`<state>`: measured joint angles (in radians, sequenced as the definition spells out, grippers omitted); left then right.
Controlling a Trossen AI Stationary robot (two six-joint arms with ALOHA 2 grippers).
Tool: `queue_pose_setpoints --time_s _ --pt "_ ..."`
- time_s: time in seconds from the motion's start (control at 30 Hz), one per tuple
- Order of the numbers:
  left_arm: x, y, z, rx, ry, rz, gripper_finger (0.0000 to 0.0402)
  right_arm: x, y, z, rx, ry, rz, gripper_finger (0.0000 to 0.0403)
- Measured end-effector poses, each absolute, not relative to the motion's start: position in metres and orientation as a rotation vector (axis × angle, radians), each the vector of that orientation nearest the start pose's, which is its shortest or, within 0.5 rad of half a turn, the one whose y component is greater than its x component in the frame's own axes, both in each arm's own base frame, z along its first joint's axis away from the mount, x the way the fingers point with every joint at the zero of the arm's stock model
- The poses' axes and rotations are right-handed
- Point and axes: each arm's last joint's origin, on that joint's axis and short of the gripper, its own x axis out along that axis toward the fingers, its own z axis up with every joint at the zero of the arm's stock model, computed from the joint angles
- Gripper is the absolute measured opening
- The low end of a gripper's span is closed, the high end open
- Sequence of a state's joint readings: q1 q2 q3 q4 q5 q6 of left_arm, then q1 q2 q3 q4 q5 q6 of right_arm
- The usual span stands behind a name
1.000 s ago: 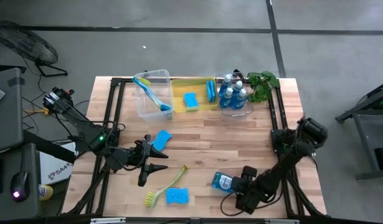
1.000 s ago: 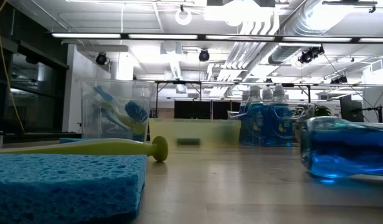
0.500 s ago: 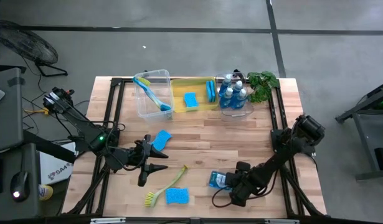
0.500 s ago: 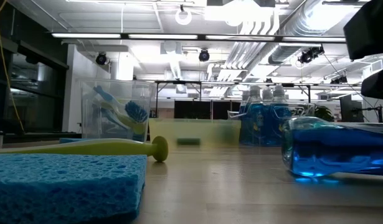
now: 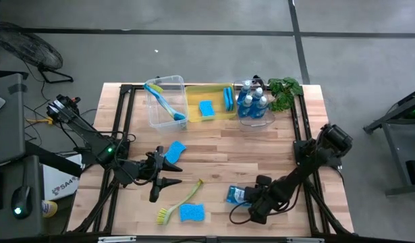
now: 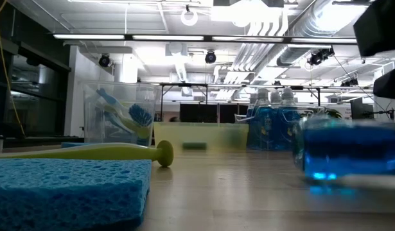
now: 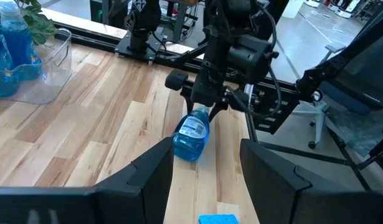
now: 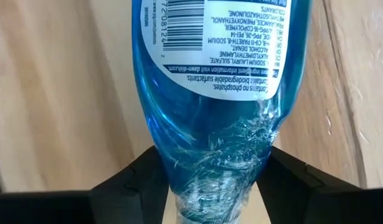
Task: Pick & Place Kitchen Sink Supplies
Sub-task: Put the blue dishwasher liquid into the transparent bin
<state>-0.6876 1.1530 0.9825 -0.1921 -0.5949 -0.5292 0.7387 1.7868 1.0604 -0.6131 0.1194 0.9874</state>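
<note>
1. A soap bottle [image 5: 238, 196] lies on its side on the desk [image 5: 261, 145], lower right of centre in the high view, neck toward the right hand [image 5: 254, 200].
2. In the right wrist view the right hand's fingers [image 8: 132, 177] press both sides of the bottle's narrow end: the grasp looks made, the lift not begun.
3. Next move, I judge: raise it and carry it to the clear bin [image 5: 256, 118] at upper right, where other bottles [image 5: 253, 100] stand.
4. A brush [image 5: 181, 201] and sponge [image 5: 191, 213] wait at lower centre.
5. The left hand [image 5: 168, 172] hovers left of centre, fingers parted and empty.
</note>
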Motion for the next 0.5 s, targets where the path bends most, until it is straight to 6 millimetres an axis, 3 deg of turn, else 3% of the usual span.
queue_pose_setpoints --time_s 0.27,0.5 --pt "0.204 -0.146 0.330 -0.311 0.305 -0.012 0.0182 0.232 0.204 0.187 0.429 1.268 -0.142 0.0193" --pt "0.204 -0.146 0.330 -0.309 0.303 -0.013 0.0182 0.229 0.177 0.235 0.686 1.118 -0.215 0.0193"
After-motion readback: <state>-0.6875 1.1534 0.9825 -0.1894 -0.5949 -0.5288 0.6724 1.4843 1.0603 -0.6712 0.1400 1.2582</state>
